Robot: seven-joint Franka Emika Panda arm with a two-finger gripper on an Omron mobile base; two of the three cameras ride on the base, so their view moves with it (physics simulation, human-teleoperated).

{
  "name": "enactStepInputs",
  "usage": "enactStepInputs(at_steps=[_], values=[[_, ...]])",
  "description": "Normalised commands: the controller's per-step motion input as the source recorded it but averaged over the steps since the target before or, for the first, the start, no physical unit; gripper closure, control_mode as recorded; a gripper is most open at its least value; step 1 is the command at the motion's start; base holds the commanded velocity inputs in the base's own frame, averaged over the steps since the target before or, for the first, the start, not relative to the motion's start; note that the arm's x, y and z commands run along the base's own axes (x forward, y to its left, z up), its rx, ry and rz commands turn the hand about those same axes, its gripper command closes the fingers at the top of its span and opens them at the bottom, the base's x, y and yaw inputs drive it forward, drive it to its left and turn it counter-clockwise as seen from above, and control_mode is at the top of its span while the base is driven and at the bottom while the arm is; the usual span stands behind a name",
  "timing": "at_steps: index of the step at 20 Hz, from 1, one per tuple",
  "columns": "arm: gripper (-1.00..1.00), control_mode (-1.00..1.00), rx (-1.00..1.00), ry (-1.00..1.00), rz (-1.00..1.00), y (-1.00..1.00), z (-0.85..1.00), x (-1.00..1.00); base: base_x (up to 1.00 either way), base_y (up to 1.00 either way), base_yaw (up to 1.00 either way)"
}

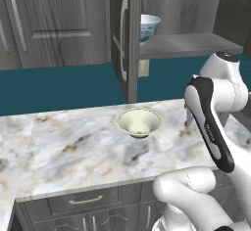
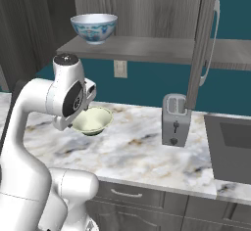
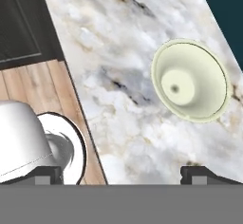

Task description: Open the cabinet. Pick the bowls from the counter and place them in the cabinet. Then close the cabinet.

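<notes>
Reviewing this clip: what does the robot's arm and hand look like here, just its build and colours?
The arm has smooth, glossy white rounded shells with dark grey to black joint bands and caps; one link carries a long black strip with small pale lettering. No loose cables show. The hand ends in two small, dark, blocky fingertips.

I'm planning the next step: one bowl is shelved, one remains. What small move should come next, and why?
Probably bring the open pincer over the cream-green bowl and lower it toward the rim. That bowl sits upright on the marble counter, off to one side of the fingertips in the hand view, while the blue-patterned bowl already rests in the open cabinet.
</notes>
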Motion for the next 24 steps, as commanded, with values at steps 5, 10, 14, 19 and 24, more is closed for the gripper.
enactStepInputs(at_steps=[5,10,14,19,24], values=[[-1.0,-1.0,-0.01,0.03,0.12,0.16,-0.23,0.42,0.0,0.0,0.0],[-1.0,-1.0,-0.04,0.0,0.07,0.17,-0.3,0.28,0.0,0.0,0.0],[-1.0,-1.0,-0.05,0.0,0.0,0.0,-0.29,0.04,0.0,0.0,0.0],[-1.0,-1.0,-0.04,0.0,0.0,0.0,-0.19,0.02,0.0,0.0,0.0],[-1.0,-1.0,-0.01,0.0,0.0,0.0,-0.11,0.02,0.0,0.0,0.0]])
